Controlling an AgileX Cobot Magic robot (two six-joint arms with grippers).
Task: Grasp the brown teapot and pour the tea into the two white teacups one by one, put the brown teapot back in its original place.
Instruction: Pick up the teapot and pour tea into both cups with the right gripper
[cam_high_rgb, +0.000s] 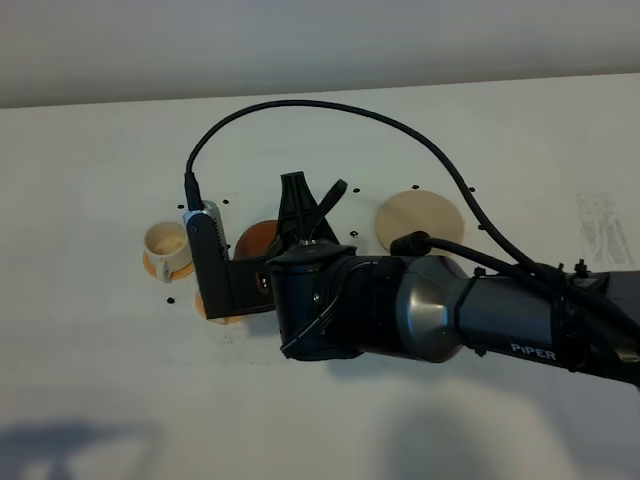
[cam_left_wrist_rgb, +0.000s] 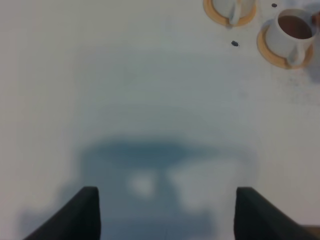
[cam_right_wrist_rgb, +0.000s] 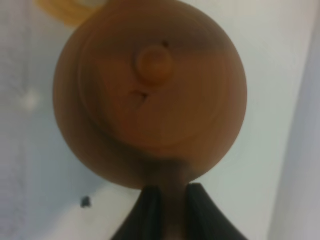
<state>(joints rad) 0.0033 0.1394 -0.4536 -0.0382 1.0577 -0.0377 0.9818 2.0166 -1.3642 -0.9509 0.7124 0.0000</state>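
Note:
The brown teapot (cam_right_wrist_rgb: 150, 95) fills the right wrist view, seen from its knobbed lid, and my right gripper (cam_right_wrist_rgb: 170, 194) is shut on its straight handle. From the high camera only a brown patch of the teapot (cam_high_rgb: 256, 240) shows behind my right arm (cam_high_rgb: 420, 310), which reaches across to the left. One white teacup (cam_high_rgb: 168, 244) sits on its orange saucer just left of the teapot. The other is hidden by the wrist there, with only an edge of its saucer (cam_high_rgb: 218, 314) showing. In the left wrist view a teacup (cam_left_wrist_rgb: 291, 31) holds brown tea and a second teacup (cam_left_wrist_rgb: 233, 7) is cut off by the frame. My left gripper (cam_left_wrist_rgb: 167, 215) hangs open over bare table.
The round cream coaster (cam_high_rgb: 420, 222) lies bare to the right of the teapot. A black cable (cam_high_rgb: 330, 108) arcs over the table from the wrist camera. Small dark specks dot the white tabletop (cam_high_rgb: 100, 380) around the cups.

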